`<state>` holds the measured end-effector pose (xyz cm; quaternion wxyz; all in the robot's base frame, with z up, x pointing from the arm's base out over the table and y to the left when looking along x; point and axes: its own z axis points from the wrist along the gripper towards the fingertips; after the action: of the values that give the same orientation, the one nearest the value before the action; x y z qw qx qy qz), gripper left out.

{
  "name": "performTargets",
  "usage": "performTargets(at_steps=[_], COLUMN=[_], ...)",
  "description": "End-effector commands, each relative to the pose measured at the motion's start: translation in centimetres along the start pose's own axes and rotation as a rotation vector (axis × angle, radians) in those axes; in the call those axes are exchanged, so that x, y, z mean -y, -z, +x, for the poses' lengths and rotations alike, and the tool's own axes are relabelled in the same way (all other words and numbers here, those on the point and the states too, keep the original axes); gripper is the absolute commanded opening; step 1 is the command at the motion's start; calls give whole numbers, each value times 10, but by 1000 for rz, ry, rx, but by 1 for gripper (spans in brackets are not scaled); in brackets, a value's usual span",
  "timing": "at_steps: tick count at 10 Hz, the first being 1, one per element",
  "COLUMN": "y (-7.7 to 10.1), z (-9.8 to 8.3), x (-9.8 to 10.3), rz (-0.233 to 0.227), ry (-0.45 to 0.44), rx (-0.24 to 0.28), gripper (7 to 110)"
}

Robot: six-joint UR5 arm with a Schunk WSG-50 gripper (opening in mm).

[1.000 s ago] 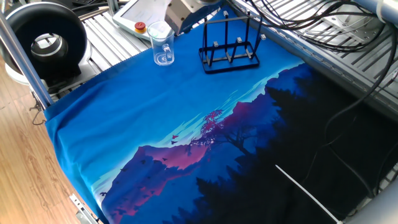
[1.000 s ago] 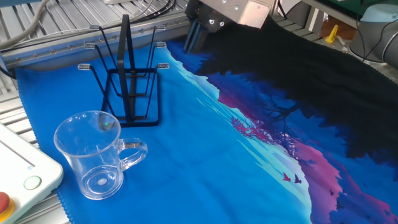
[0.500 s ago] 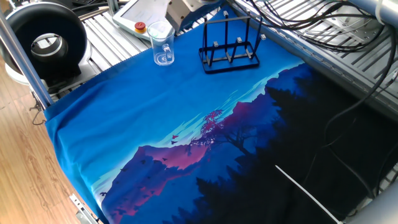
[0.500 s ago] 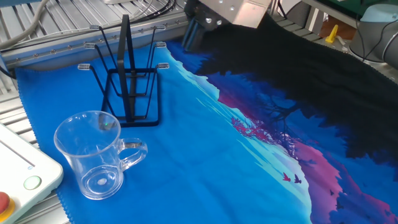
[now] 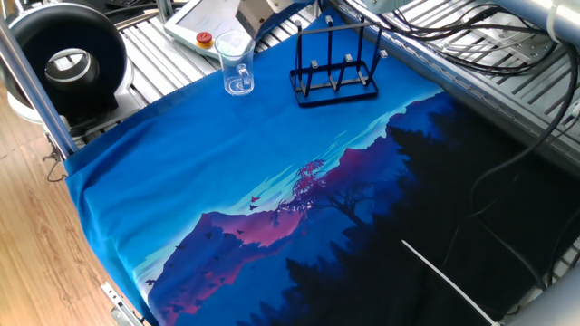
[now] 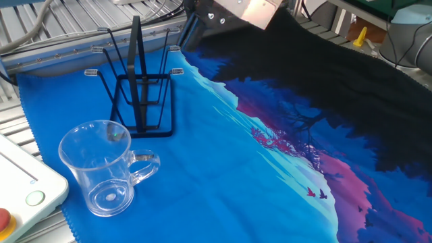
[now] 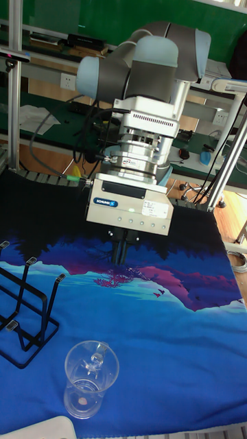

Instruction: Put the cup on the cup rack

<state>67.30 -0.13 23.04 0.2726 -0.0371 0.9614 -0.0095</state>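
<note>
The cup (image 6: 108,165) is a clear glass mug standing upright on the blue cloth, its handle pointing right in the other fixed view; it also shows as the cup (image 5: 236,65) and the cup (image 7: 89,376). The cup rack (image 6: 138,88) is a black wire frame with upright pegs, beside the cup and apart from it, also seen as the cup rack (image 5: 333,68) and the cup rack (image 7: 26,309). My gripper (image 7: 120,257) hangs above the cloth behind the cup, well clear of it. Its dark fingers (image 6: 189,34) overlap, so the gap does not show. Nothing is held.
A white pendant (image 5: 204,18) with a red button (image 5: 206,39) lies just behind the cup. A black round fan housing (image 5: 68,63) sits at the far left. Cables (image 5: 471,54) run over the metal slats behind the rack. The cloth (image 5: 272,199) covers the table.
The gripper has shifted left toward the rack and cup side, rising slightly out of both fixed views. The cup and rack have not moved.
</note>
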Motion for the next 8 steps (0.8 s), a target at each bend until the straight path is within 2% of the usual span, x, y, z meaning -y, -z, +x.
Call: performTargets(at_steps=[1, 2, 3, 4, 5, 6, 7, 8], y=[1, 1, 3, 5, -7, -25, -44, -69], z=[0, 8, 31, 40, 37, 36, 43, 51], x=[-4, 3, 9, 2, -17, -14, -14, -10], rz=[-21, 5, 31, 3, -79, -85, -90, -74], ry=[-39, -28, -10, -8, -38, -32, -38, -44], rx=[0, -32, -124, -163, -163, -156, -162, -162], gripper=[7, 7, 7, 7, 7, 7, 7, 7])
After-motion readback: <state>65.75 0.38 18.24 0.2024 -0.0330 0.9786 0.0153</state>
